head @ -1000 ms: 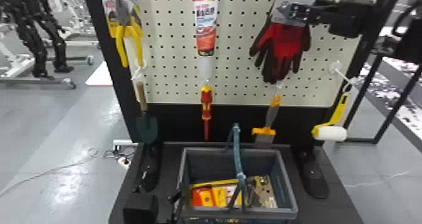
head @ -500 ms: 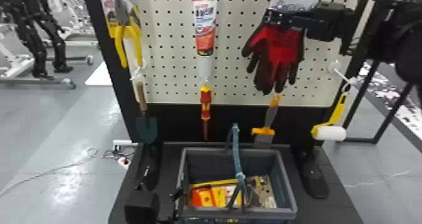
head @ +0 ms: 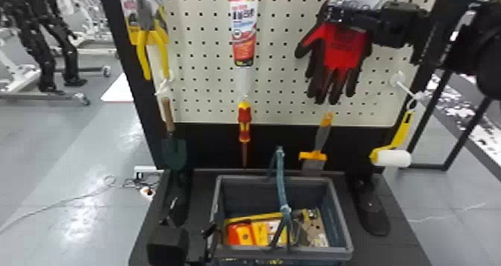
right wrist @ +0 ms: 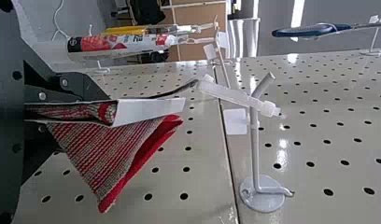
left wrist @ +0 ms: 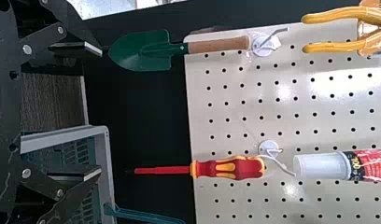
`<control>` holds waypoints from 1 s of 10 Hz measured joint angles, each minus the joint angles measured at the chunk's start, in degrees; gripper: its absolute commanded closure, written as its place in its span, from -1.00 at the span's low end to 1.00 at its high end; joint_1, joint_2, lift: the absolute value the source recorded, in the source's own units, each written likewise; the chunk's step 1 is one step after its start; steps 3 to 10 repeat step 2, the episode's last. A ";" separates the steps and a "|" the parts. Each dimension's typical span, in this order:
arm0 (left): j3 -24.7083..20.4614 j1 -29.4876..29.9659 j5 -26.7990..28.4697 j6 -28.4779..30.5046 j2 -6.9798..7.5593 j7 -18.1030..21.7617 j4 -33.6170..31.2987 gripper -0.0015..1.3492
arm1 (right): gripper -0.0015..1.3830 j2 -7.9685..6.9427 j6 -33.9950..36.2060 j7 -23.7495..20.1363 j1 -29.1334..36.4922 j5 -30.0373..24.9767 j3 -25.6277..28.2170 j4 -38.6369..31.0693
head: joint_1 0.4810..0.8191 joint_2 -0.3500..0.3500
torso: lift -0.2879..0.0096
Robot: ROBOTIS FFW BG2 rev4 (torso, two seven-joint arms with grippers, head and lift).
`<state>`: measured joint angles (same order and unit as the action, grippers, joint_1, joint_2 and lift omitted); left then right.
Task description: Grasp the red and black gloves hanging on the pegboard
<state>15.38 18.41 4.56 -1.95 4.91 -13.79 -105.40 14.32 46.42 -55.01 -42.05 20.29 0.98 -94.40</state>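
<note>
Down by the basket (left wrist: pixel 62 135), the left claw (left wrist: pixel 91 111) is partly open, facing the pegboard (left wrist: pixel 291 107). At the pegboard's top right corner, the gloves (head: pixel 333 56) dangle fingers down. The right claw (head: pixel 346 15) reaches in from the right edge and pinches their cuff.

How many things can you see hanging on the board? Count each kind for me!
Pliers: 1
Sealant tube: 1
Pair of red and black gloves: 1
Garden trowel: 1
Screwdriver: 1
Scraper: 1
Paint roller: 1
Blue-handled tool: 1
Total: 8
</note>
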 measured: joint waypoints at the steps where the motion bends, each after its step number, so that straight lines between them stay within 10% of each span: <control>1: 0.00 0.03 -0.05 0.02 0.02 0.00 -0.05 -0.42 | 0.87 -0.04 0.10 0.00 0.00 0.16 0.21 0.00 | -0.60 0.00 | 0.26; 10: 0.03 0.05 -0.07 0.02 0.02 0.00 -0.07 -0.42 | 0.87 -0.12 0.14 0.01 0.14 0.29 0.34 0.00 | -0.60 0.00 | 0.26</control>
